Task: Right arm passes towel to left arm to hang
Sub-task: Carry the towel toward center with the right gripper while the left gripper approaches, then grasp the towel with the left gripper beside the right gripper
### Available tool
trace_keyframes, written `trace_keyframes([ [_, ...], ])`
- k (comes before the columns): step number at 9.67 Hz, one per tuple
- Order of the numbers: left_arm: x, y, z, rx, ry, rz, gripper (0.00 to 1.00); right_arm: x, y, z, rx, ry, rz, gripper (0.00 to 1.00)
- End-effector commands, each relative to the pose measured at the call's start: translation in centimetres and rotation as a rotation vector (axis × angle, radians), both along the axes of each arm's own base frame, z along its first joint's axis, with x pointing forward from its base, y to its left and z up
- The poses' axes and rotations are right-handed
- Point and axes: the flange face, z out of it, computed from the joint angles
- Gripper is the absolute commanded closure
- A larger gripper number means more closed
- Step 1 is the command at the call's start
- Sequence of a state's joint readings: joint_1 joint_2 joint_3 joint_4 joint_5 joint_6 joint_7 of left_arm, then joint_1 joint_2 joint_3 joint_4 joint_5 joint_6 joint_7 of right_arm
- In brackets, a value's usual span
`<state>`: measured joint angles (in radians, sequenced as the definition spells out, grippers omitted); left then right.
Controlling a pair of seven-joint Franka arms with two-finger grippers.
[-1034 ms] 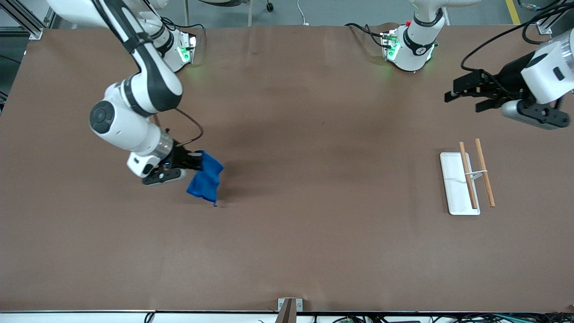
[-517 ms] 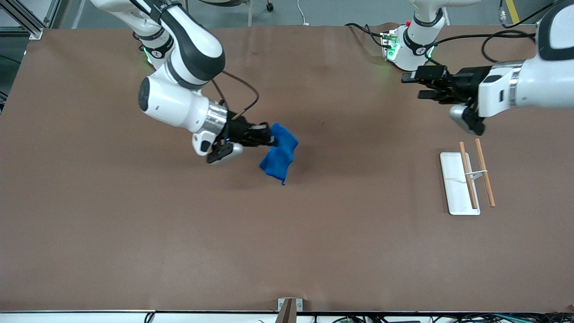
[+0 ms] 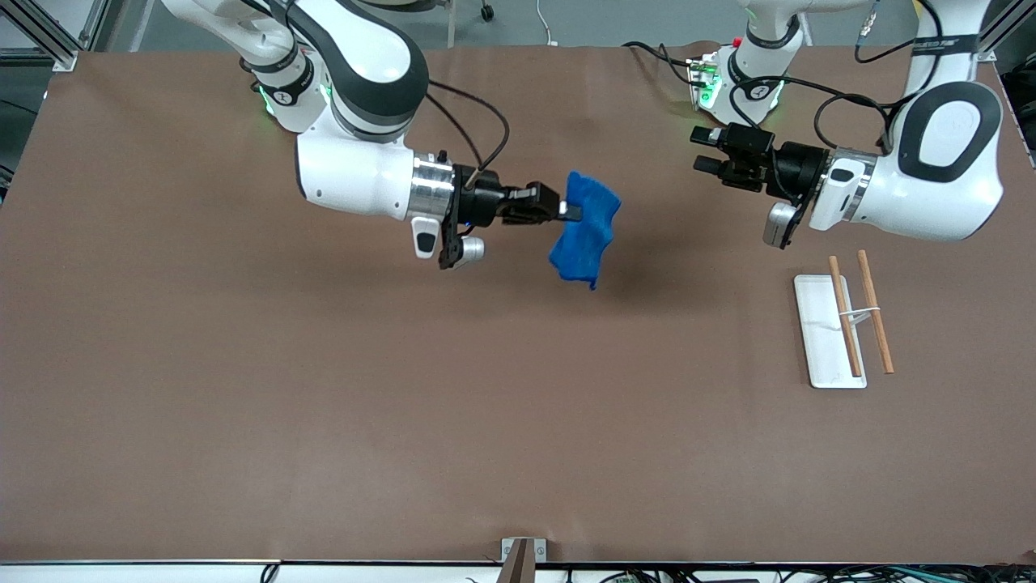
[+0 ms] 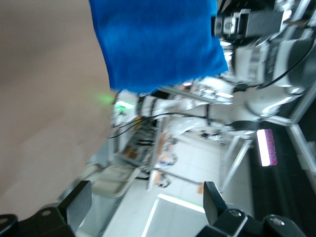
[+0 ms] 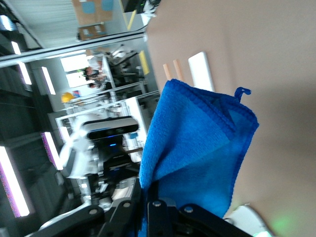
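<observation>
- Right claw (image 3: 566, 212) pinches the towel (image 3: 584, 227) by its upper edge; the cloth hangs free in the air over the middle of the desk (image 3: 405, 405), touching nothing else.
- Left claw (image 3: 706, 151) is spread, levelled at the towel, with a clear gap between them; in the left wrist view the cloth (image 4: 153, 44) sits ahead of the parted fingers (image 4: 213, 202).
- Done, by my reading: pickup and carry toward the handover point.
- Left: closing the gap, left claw's grasp, right claw's release, then hanging.
- Wooden rack (image 3: 859, 312) on a white base (image 3: 821, 332) stands bare near the left arm's end of the desk.
</observation>
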<state>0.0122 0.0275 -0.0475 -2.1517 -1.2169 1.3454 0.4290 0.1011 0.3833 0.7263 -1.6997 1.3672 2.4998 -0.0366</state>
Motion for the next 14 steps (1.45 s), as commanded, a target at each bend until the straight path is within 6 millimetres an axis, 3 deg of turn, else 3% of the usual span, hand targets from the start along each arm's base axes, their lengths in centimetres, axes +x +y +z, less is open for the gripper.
trace_keyframes([
  [1,-1.2,0.3,-3.4,-0.077,0.015,0.131,0.01,-0.8,1.2,0.4,0.148,0.013,-0.032,1.00],
  [5,-2.5,-1.0,-6.3,-0.144,0.047,0.263,0.05,-1.7,2.1,0.4,0.284,0.018,-0.077,1.00],
  [8,-2.0,-4.3,-7.0,-0.154,0.026,0.360,0.06,-2.1,2.5,0.8,0.322,0.043,-0.095,1.00],
  [10,-1.6,-4.7,-6.5,-0.194,0.036,0.400,0.14,-2.2,2.6,0.8,0.323,0.042,-0.092,1.00],
  [11,-1.3,-4.7,-6.2,-0.219,0.038,0.429,0.23,-2.4,2.8,0.9,0.323,0.035,-0.088,1.00],
  [14,-0.7,-4.5,-5.6,-0.236,0.002,0.471,0.76,-2.5,2.9,1.0,0.324,0.033,-0.087,1.00],
])
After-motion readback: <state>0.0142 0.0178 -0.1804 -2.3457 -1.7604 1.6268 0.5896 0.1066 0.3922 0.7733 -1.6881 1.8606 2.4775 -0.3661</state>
